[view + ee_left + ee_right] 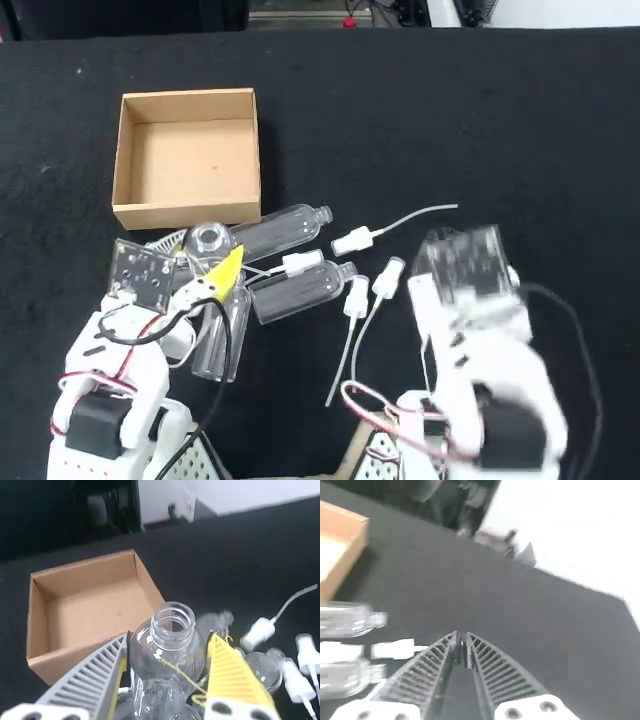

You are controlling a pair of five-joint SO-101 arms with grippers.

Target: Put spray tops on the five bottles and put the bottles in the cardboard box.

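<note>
Clear plastic bottle (172, 625), uncapped, is pinched upright in the left tool (170, 642) just beside the brown cardboard box (70, 657), while the right tool (461, 642) is pressed together

Four bottles (290, 228) visible, four spray tops (355, 240), one cardboard box (186, 213).

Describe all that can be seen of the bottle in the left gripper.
The bottle is clear plastic, with a round body and a threaded neck. Its mouth is open and uncapped. It stands upright between the fingers of the left gripper, which touch its sides, near the box.
</note>
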